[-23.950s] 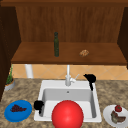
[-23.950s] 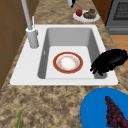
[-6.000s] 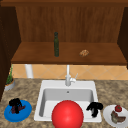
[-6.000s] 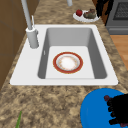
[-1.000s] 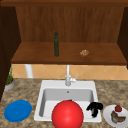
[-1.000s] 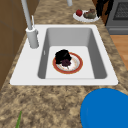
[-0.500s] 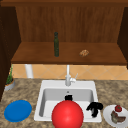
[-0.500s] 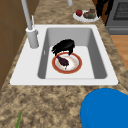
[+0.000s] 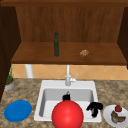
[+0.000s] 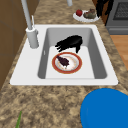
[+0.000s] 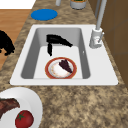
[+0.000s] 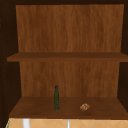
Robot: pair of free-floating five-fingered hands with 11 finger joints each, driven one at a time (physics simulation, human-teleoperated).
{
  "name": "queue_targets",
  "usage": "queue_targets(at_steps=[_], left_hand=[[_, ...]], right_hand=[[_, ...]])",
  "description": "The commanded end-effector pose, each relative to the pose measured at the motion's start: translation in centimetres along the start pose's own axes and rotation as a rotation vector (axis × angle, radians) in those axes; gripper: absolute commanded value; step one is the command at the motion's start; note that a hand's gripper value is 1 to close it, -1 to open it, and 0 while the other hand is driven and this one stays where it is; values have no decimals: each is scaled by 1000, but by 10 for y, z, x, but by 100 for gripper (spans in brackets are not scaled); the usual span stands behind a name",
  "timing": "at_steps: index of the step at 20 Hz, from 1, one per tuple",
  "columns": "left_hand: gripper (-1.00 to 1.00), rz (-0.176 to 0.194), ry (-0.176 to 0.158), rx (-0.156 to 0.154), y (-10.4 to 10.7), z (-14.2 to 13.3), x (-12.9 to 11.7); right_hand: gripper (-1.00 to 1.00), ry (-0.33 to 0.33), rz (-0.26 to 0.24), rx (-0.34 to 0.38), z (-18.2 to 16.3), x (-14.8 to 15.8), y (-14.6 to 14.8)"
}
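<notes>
A: Left hand (image 10: 70,43), relative to the sink (image 10: 22,70)?

B: Inside the basin, hovering well above the middle of the red-rimmed plate (image 10: 80,62). Fingers (image 10: 60,46) stretched out and spread, pointing toward the faucet (image 10: 32,37) side of the sink, gripping nothing.

A: And the dark purple piece (image 10: 63,60)?

B: Lying on that plate, on the sink floor, toward the faucet side of the plate's middle. Well below the fingertips but apart from them, going by the 2 side views.

A: Right hand (image 9: 95,108)?

B: Hanging in the air in front of the counter's front edge, just beside the white plate (image 9: 108,115). Fingers loose and drooping, nothing in them.

A: On that white plate?

B: 1 tomato (image 9: 118,108) and 1 piece of steak (image 9: 117,118), on the counter (image 10: 50,100) right of the sink.

A: Left of the sink?

B: 1 blue plate (image 9: 17,110), flat on the counter, well apart from both hands.

A: From the front?

B: Big red round shape (image 9: 67,115) at the sink's front edge, covering the front middle of the basin; just a bit of the left hand peeking over its top.

A: Above the sink?

B: Wooden shelf (image 9: 37,56), with 1 dark green bottle (image 9: 56,44) upright and 1 small brown lump (image 9: 84,53) to its right.
</notes>
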Motion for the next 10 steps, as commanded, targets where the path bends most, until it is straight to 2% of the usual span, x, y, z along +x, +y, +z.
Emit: queue_targets(at_steps=[1, 4, 7, 10], left_hand=[[-100, 6, 9, -16, 14, 23, 6], [-100, 3, -2, -3, 26, 46, 3], [-100, -4, -24, -6, 35, 64, 2], [-100, 2, -16, -12, 48, 85, 1]], right_hand=[[0, 0, 0, 0, 0, 0, 0], [0, 0, 0, 0, 0, 0, 0], [0, 0, 0, 0, 0, 0, 0], [0, 0, 0, 0, 0, 0, 0]])
